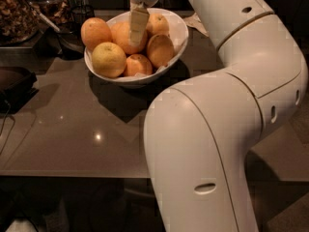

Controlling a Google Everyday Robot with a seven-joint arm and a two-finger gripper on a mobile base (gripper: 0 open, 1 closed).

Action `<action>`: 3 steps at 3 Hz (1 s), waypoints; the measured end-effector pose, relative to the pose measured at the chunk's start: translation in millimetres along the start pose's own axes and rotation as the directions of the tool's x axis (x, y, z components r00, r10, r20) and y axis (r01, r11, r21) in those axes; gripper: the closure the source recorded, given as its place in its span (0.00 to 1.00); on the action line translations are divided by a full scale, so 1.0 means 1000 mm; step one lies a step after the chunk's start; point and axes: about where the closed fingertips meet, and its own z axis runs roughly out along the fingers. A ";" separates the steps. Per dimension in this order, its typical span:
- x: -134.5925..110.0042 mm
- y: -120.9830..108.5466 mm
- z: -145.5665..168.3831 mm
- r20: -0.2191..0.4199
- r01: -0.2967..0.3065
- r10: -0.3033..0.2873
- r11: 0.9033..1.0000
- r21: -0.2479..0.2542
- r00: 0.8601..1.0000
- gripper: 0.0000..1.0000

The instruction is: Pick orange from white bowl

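The white bowl (pixel 176 33) stands at the back of the dark table and holds several round fruits. The orange (pixel 121 36), large and pale, lies in the middle of the pile. A yellowish-green fruit (pixel 108 59) lies at the front left and a small deep-orange fruit (pixel 137 64) at the front. My gripper (pixel 136 36) reaches down from the top edge into the bowl, right against the orange and partly covering it.
My bulky white arm (pixel 227 129) fills the right half of the view. Glass jars of brown dried stuff (pixel 17 11) and a dark ladle (pixel 67 40) sit at the back left. A dark object (pixel 14 83) lies at the left edge. A crumpled paper (pixel 195 22) lies to the right of the bowl.
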 end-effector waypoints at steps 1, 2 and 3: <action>0.002 -0.001 0.006 0.003 -0.006 0.006 1.000 -0.014 1.000 0.32; 0.006 0.000 0.017 0.007 -0.014 0.014 0.999 -0.039 1.000 0.32; 0.008 0.001 0.030 0.011 -0.024 0.025 0.998 -0.066 1.000 0.31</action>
